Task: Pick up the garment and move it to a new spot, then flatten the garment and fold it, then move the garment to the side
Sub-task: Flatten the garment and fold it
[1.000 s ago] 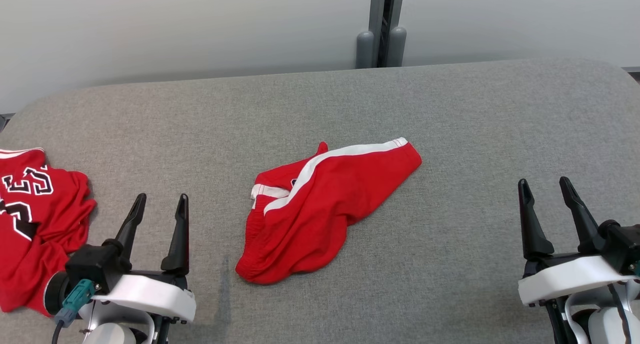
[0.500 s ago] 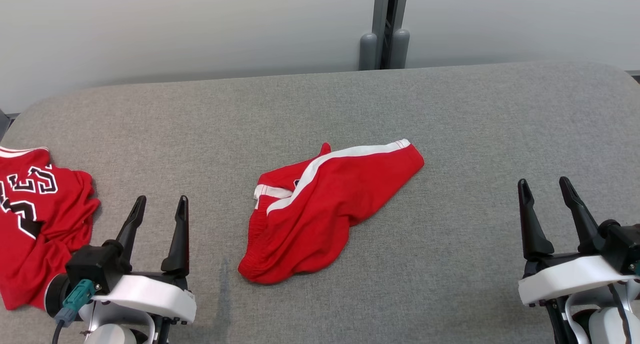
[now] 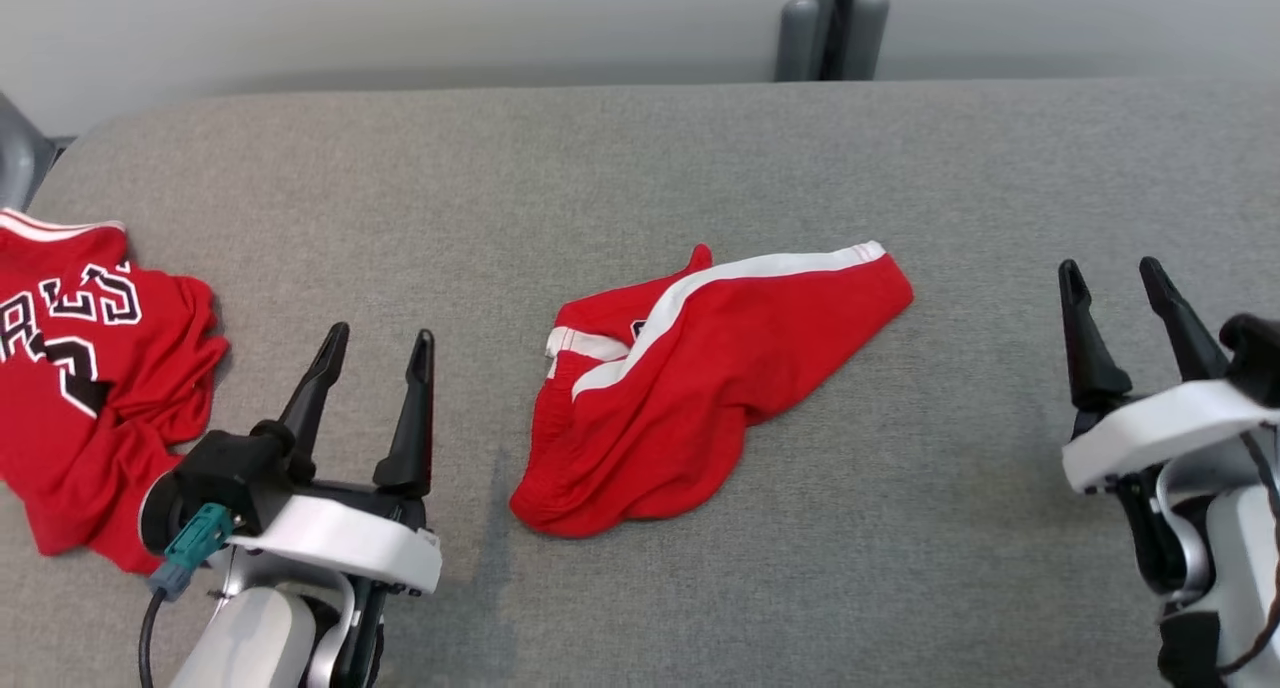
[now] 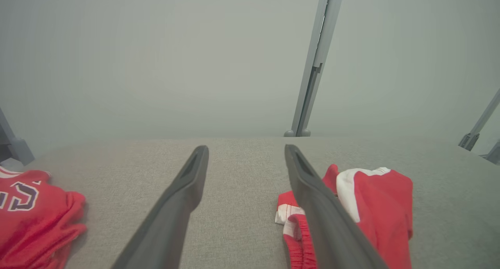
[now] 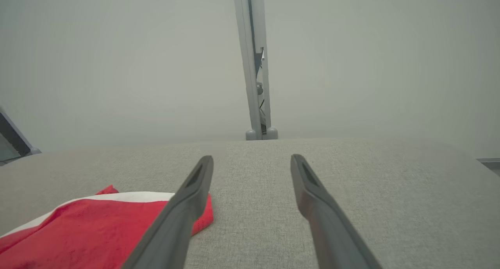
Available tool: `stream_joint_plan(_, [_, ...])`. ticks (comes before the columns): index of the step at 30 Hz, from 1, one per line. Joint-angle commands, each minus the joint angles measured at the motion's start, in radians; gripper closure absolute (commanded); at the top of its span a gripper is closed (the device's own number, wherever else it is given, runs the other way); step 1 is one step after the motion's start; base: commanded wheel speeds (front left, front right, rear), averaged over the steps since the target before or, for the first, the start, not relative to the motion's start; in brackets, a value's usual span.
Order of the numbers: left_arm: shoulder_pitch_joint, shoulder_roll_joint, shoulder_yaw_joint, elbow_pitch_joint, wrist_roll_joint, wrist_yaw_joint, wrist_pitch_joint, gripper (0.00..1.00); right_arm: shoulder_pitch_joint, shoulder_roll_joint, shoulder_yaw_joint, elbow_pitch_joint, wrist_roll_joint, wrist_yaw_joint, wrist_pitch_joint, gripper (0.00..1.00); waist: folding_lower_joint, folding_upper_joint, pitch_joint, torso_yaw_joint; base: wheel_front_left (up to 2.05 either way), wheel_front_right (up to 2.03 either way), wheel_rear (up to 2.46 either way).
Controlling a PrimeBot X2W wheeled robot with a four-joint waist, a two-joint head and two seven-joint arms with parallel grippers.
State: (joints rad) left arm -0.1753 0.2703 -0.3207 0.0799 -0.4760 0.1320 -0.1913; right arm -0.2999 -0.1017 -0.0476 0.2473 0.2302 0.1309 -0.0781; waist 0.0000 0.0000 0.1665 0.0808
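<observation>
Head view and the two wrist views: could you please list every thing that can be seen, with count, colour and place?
shorts: one, red with white stripes, crumpled in the middle of the table
jersey: one, red with black and white letters, crumpled at the table's left edge
table: one, grey cloth top, under both garments
post: one, grey, behind the table's far edge
wall: one, pale grey, behind the table
left gripper: one, dark fingers, open, between jersey and shorts, touching neither
right gripper: one, dark fingers, open, right of the shorts, apart from them
</observation>
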Motion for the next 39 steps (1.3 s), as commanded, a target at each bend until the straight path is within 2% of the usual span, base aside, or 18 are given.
stream_joint_plan(1, [-0.033, -0.005, -0.006, 0.001, 0.007, -0.009, -0.007, 0.00, -0.054, -0.031, 0.012, 0.043, 0.015, 0.000, 0.015, 0.00, 0.0000, 0.0000, 0.056, 0.051, 0.00, 0.00, 0.00])
stream_joint_plan(10, [-0.144, -0.061, -0.051, 0.052, 0.018, -0.053, -0.040, 0.00, -0.281, -0.145, 0.156, 0.320, 0.104, 0.000, 0.070, 0.00, 0.0000, 0.0000, 0.176, 0.163, 0.00, 0.00, 0.00])
stream_joint_plan(17, [-0.175, -0.081, -0.057, 0.097, 0.022, -0.070, -0.059, 0.00, -0.362, -0.183, 0.304, 0.446, 0.174, 0.000, 0.084, 0.00, 0.0000, 0.0000, 0.199, 0.179, 0.00, 0.00, 0.00])
stream_joint_plan(18, [-0.178, -0.082, -0.056, 0.102, 0.023, -0.068, -0.059, 0.00, -0.370, -0.187, 0.323, 0.457, 0.190, 0.000, 0.091, 0.53, 0.0000, 0.0000, 0.199, 0.177, 0.00, 0.00, 0.00])
stream_joint_plan(19, [-0.180, -0.081, -0.055, 0.106, 0.024, -0.068, -0.062, 0.00, -0.374, -0.191, 0.343, 0.466, 0.202, 0.000, 0.097, 0.80, 0.0000, 0.0000, 0.197, 0.173, 0.00, 0.00, 0.00])
stream_joint_plan(20, [-0.181, -0.080, -0.052, 0.109, 0.024, -0.068, -0.063, 0.00, -0.376, -0.197, 0.357, 0.468, 0.214, 0.000, 0.090, 1.00, 0.0000, 0.0000, 0.195, 0.168, 0.00, 0.00, 0.00])
stream_joint_plan(24, [-0.182, -0.074, -0.043, 0.117, 0.026, -0.068, -0.067, 0.00, -0.381, -0.218, 0.405, 0.440, 0.260, 0.000, 0.044, 1.00, 0.0000, 0.0000, 0.187, 0.143, 0.00, 0.00, 0.00])
stream_joint_plan(30, [-0.168, -0.057, -0.023, 0.108, 0.029, -0.055, -0.069, 0.00, -0.351, -0.255, 0.431, 0.288, 0.285, 0.000, -0.047, 1.00, 0.0000, 0.0000, 0.169, 0.088, 0.00, 0.00, 0.00])
stream_joint_plan(35, [-0.144, -0.042, -0.012, 0.098, 0.025, -0.044, -0.068, 0.00, -0.233, -0.270, 0.388, 0.091, 0.263, 0.000, -0.069, 1.00, 0.0000, 0.0000, 0.150, 0.053, 0.00, 0.00, 0.00])
stream_joint_plan(39, [-0.132, -0.040, -0.012, 0.090, 0.017, -0.036, -0.062, 0.00, -0.067, -0.239, 0.315, -0.042, 0.231, 0.000, -0.046, 1.00, 0.0000, 0.0000, 0.138, 0.038, 0.00, 0.00, 0.00])
